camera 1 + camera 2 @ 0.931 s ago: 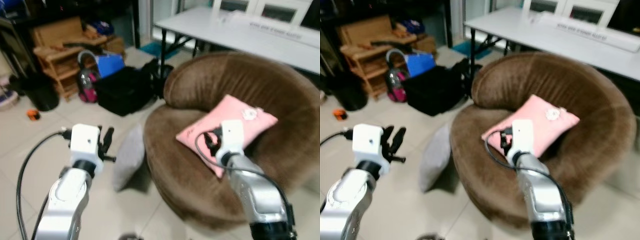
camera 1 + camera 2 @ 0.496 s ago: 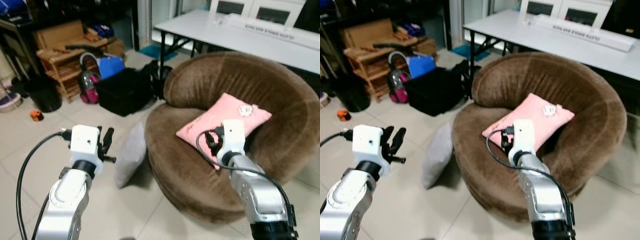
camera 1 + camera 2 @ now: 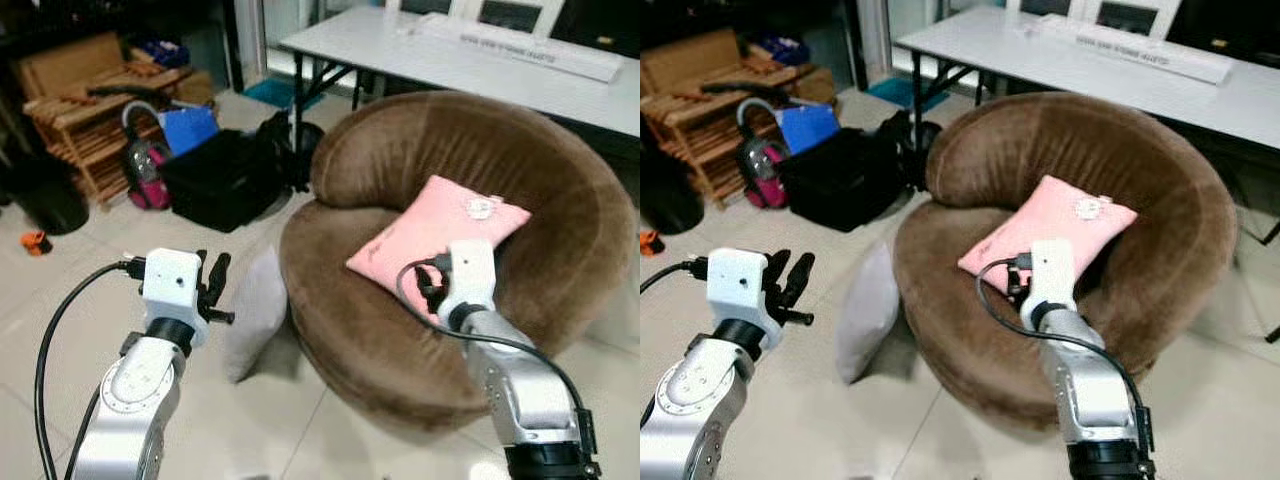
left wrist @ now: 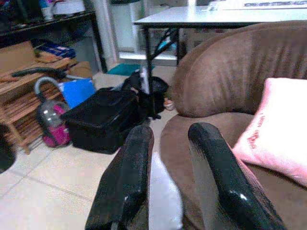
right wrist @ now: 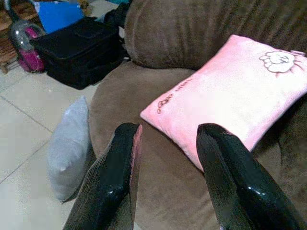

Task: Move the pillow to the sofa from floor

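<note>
Both grippers hang empty with fingers spread: the left gripper (image 3: pixel 212 285) at lower left of the left eye view, the right gripper (image 3: pixel 430 288) at centre right, over the brown sofa (image 3: pixel 560 210). A grey pillow (image 3: pixel 255 312) stands on the tiled floor left of centre, leaning against the sofa's front edge, just beside the left gripper. A pink pillow (image 3: pixel 440 235) already lies on the seat. One risk is seizing that pink one by mistake; another is pinching only loose grey fabric, so the pillow sags and slips free.
</note>
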Controlling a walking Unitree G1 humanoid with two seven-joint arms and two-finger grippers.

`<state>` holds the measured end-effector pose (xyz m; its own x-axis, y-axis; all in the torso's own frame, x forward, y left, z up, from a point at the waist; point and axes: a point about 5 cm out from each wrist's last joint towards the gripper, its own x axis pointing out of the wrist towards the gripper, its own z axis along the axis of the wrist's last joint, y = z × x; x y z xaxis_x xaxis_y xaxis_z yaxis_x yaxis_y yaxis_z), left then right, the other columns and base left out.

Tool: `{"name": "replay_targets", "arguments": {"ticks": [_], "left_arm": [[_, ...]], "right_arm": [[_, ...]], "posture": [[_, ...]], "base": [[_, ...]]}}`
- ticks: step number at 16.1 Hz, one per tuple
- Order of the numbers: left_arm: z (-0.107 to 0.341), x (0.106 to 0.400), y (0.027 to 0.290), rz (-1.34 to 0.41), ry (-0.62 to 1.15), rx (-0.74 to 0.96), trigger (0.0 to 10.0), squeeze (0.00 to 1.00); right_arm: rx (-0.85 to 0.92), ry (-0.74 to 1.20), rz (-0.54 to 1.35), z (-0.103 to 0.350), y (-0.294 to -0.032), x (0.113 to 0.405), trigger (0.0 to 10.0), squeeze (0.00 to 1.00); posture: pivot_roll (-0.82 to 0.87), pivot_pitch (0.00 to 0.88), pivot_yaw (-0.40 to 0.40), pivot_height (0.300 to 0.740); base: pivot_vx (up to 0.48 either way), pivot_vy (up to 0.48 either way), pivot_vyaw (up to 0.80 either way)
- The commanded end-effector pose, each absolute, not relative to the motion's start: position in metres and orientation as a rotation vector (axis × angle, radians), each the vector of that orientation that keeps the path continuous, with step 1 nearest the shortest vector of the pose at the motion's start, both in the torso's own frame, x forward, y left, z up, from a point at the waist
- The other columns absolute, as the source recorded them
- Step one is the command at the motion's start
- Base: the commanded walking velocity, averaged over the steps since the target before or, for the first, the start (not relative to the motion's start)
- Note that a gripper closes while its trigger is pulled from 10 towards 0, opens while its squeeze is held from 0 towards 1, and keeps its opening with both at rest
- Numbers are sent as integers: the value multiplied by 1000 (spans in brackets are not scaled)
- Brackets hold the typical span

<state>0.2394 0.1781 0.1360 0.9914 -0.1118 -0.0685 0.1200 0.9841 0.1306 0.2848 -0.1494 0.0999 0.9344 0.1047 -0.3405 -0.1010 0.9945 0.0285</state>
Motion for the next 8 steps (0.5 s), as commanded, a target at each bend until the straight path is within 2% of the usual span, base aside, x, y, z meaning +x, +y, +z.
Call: {"name": "replay_targets", "arguments": {"ticks": [1,8], "left_arm": [[136,238,180,-111,65,138,10000,0],[135,239,181,-108,69,143,10000,0]], "right_arm": [[15,354,124,100,-146,284,10000,0],[19,357,122,99,-146,284,10000,0]], "posture": [[107,0,-8,740],[107,0,-10,740]], "base": [[0,446,0],[0,472,0]]}}
